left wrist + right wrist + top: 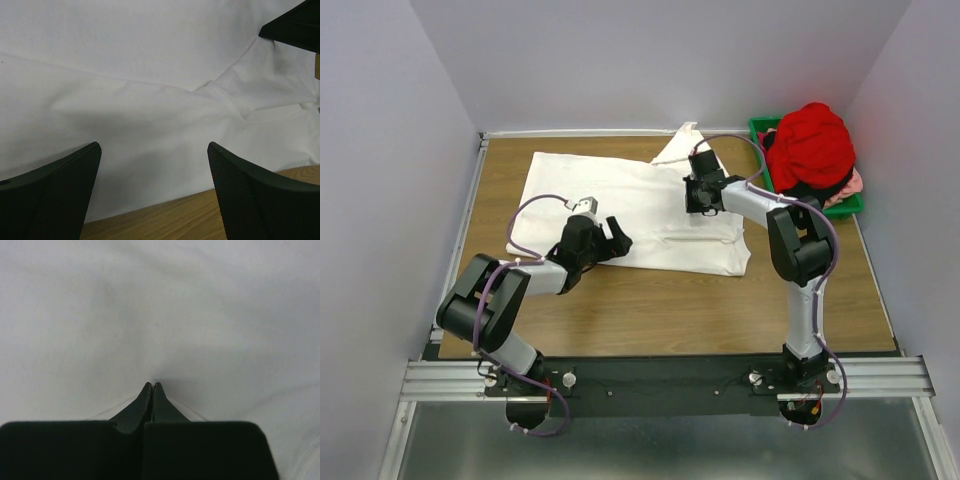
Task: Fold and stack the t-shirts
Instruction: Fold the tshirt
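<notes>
A white t-shirt (620, 200) lies spread flat on the wooden table (650, 300); no print shows on it. My left gripper (617, 240) is open at the shirt's near edge, its jaws wide apart over the hem (150, 165) and holding nothing (154, 147). My right gripper (702, 203) is on the shirt's right part, jaws closed with the tips pinching a small pucker of white cloth (152, 385). A red t-shirt (810, 145) is heaped in the green bin, with a pink one (856, 185) and a dark one under it.
The green plastic bin (847, 208) stands at the back right corner. One sleeve of the white shirt (682, 142) points toward the back wall. Bare wood (200, 215) shows along the near side.
</notes>
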Robot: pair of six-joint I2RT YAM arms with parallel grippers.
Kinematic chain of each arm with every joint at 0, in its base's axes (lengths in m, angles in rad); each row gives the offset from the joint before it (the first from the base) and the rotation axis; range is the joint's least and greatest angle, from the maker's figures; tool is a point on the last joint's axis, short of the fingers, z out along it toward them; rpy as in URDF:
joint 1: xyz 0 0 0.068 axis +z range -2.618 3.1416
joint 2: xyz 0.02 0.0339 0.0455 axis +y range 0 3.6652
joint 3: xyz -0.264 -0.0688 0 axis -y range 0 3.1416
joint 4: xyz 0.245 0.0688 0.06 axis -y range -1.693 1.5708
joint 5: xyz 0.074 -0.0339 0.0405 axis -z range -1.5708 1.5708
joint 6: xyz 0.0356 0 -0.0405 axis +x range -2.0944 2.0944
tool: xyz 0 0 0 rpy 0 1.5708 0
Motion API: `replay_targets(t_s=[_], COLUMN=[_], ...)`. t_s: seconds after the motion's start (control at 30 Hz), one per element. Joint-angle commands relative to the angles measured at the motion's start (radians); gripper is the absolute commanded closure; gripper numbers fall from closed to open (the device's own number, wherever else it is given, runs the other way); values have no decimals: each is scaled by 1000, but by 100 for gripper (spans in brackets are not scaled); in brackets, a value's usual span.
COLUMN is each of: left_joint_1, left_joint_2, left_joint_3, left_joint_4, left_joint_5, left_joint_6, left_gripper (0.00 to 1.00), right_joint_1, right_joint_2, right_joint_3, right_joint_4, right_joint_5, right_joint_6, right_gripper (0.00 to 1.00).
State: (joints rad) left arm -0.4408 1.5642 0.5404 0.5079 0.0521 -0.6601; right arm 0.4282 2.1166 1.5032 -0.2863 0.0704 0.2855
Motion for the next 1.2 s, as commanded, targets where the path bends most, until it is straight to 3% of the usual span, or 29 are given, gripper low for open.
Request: replay_targets(t_s=[0.0,0.33,0.9,1.17], left_joint_1=[-7,-7,-7,-7], left_joint_2=[-29,-41,-27,-29], left_joint_3=[-20,-37,-46,-54], left_joint_4=[15,15,15,15], left_joint_5=[-34,-37,-34,-32], left_joint_6=[-4,-6,-4,-4], left_gripper=[5,5,5,5], right_joint_1=[-3,-3,27,34], right_joint_2=[5,-55,95,121], right_joint_3=[20,58,258,276], right_joint_4=[-19,-20,-19,-19], right_joint_5=[22,-12,-101,-124], right_joint_6=[-16,-2,-20,-31], right_gripper=[100,100,100,98])
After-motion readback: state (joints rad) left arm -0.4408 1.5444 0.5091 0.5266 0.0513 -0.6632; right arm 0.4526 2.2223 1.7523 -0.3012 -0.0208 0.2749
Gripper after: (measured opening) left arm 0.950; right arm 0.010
